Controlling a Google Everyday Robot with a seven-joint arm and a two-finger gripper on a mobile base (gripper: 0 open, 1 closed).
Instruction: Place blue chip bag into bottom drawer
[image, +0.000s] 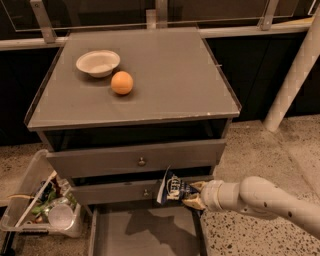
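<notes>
One gripper (190, 194) pinches blue chip bag (171, 188) (above bottom drawer (145, 234)).

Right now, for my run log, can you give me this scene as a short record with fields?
gripper: in front of the cabinet, right of centre, shut on the bag
blue chip bag: held in the air above the bottom drawer
bottom drawer: pulled open, bag not yet inside
cabinet top: white bowl with orange beside it
clear bin: on the floor, left of the cabinet

Hand (193, 194), bag (172, 188) above bottom drawer (148, 237)
</notes>
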